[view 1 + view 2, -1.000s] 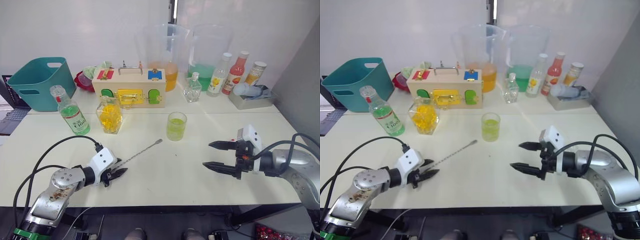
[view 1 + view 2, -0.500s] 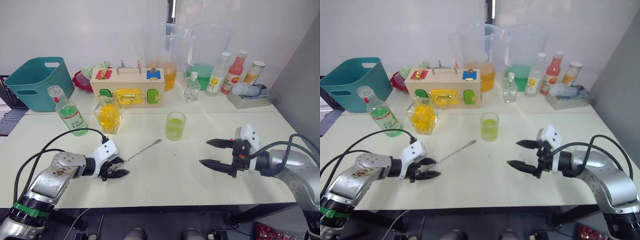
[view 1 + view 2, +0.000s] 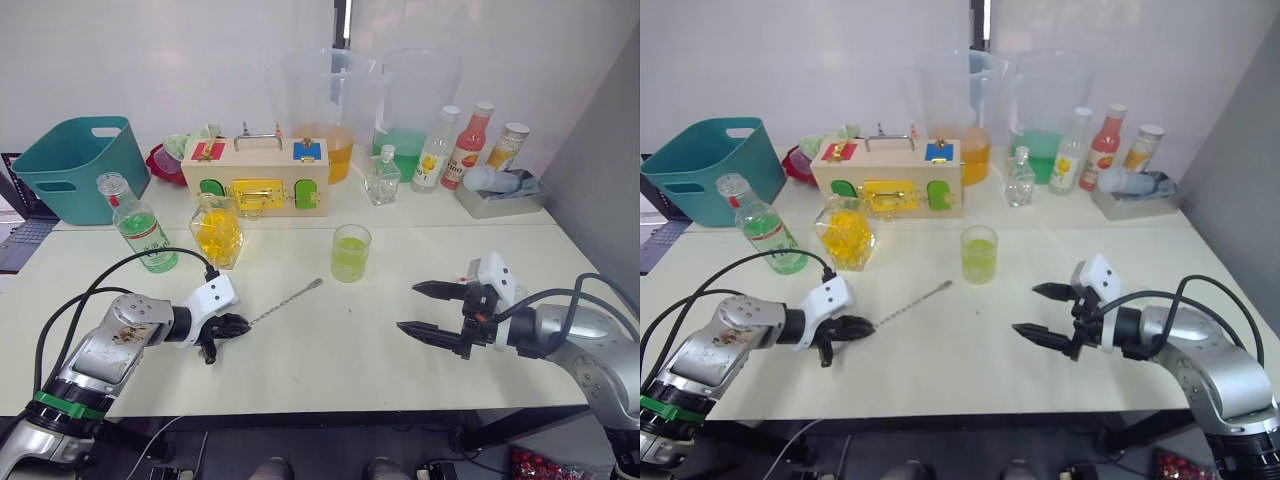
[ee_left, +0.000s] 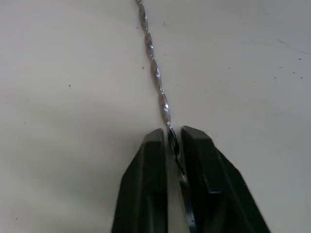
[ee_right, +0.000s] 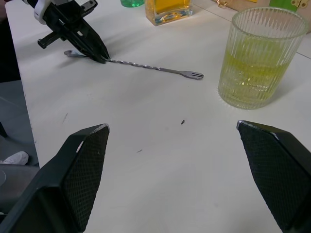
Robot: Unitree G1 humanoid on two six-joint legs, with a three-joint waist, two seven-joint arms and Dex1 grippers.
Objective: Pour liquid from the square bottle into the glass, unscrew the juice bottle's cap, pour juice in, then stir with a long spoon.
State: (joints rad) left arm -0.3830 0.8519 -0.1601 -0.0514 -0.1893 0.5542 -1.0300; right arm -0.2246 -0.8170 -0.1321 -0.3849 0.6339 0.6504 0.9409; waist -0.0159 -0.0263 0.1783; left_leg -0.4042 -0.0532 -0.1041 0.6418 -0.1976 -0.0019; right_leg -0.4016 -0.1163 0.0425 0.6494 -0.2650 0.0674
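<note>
Right wrist view: glass [image 5: 261,58] half-full, yellow-green.

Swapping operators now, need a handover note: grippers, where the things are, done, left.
Left gripper: shut on the spoon, which lies flat on the table.
Right gripper: open, holding nothing, above the table right of the glass.
Glass holds yellow-green liquid. Square bottle and juice bottle stand left of it; the juice bottle's neck looks uncapped.
Done, apparently: both pours.
Left: lift the spoon, stir.
</note>
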